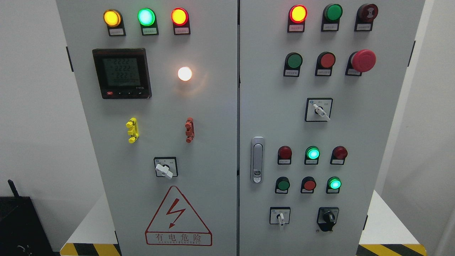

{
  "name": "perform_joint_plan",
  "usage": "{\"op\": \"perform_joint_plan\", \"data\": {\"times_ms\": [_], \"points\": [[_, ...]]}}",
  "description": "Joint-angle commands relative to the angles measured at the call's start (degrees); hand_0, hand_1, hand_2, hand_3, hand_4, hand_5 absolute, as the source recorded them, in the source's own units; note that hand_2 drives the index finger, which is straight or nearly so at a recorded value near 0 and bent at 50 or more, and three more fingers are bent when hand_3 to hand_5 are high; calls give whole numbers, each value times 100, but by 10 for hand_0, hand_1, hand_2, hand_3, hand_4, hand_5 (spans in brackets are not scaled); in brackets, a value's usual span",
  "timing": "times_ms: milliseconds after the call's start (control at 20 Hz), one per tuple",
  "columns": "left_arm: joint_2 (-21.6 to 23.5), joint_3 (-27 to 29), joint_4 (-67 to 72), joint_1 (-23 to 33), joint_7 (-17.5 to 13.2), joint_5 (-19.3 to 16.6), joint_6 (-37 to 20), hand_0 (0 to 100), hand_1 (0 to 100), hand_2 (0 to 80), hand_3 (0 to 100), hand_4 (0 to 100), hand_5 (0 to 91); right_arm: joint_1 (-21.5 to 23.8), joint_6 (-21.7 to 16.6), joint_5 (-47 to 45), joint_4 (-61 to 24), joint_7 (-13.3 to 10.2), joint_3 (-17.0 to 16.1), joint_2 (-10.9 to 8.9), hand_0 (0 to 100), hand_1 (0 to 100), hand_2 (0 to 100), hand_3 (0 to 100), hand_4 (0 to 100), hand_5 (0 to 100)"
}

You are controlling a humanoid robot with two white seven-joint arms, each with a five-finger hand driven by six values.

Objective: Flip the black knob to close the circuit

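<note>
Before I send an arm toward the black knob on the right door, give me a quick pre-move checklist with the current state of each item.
1. Black rotary knob in view at the lower right of the right door: ok.
2. Nothing in front of the knob: ok.
3. Robot hands in view: not ok, neither shows.
4. Knob's present position: cannot tell, markings too small.
5. Red mushroom-shaped emergency button far above the knob: ok.
6. White-handled selector switch left of the knob, apart: ok.

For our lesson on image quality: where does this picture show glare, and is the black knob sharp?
Head view: the white lamp blooms, casting a halo on the left door; the black knob at lower right is fairly sharp, though its label print is unreadable.
</note>
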Motion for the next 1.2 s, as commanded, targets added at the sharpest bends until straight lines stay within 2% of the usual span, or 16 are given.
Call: {"op": "perform_joint_plan", "data": {"times_ms": [0, 250, 300, 350, 450, 550, 650, 700, 800, 850, 950, 1050, 1150], "points": [[-2, 62, 0, 0, -1, 44, 0, 0, 0, 0, 50, 26, 0, -22, 20, 3, 2, -29, -33, 53, 0, 0, 0, 0, 0, 0], [-2, 62, 0, 0, -1, 44, 0, 0, 0, 0, 50, 26, 0, -31, 3, -5, -155, -12, -33, 71, 0, 0, 0, 0, 0, 0], [-2, 62, 0, 0, -1, 44, 0, 0, 0, 0, 50, 26, 0, -31, -15, -5, -374, 14, -25, 149, 0, 0, 0, 0, 0, 0], [-2, 62, 0, 0, -1, 44, 0, 0, 0, 0, 50, 25, 0, -40, -24, -5, -724, 145, -33, 246, 0, 0, 0, 0, 0, 0], [-2, 62, 0, 0, -1, 44, 0, 0, 0, 0, 49, 25, 0, 47, -76, -5, -1785, 470, 2, 544, 0, 0, 0, 0, 0, 0], [-2, 62, 0, 0, -1, 44, 0, 0, 0, 0, 49, 25, 0, 380, -138, 3, -3059, 515, 81, 773, 0, 0, 0, 0, 0, 0], [-2, 62, 0, 0, -1, 44, 0, 0, 0, 0, 49, 25, 0, 583, -470, -40, -4273, 551, 247, 870, 0, 0, 0, 0, 0, 0], [-2, 62, 0, 0, -1, 44, 0, 0, 0, 0, 49, 25, 0, 645, -690, -241, -4713, 612, 370, 879, 0, 0, 0, 0, 0, 0], [-2, 62, 0, 0, -1, 44, 0, 0, 0, 0, 49, 25, 0, 768, -990, -1160, -5767, 945, 712, 879, 0, 0, 0, 21, 0, 0], [6, 62, 0, 0, -1, 44, 0, 0, 0, 0, 49, 25, 0, 847, -956, -1644, -6347, 1007, 949, 871, 0, 0, 0, 40, 0, 0], [-2, 62, 0, 0, -1, 44, 0, 0, 0, 0, 51, 25, 0, 926, -737, -2070, -7393, 1008, 1161, 879, 0, 0, 0, 50, 11, 0], [-2, 62, 0, 0, -1, 44, 0, 0, 0, 0, 50, 25, 0, 953, -508, -2080, -8212, 1008, 1180, 879, 0, 0, 0, 59, 23, 0], [-2, 62, 0, 0, -1, 44, 0, 0, 0, 0, 50, 25, 0, 979, -446, -2088, -8820, 1008, 1180, 879, 0, 0, 0, 68, 33, 0]]}}
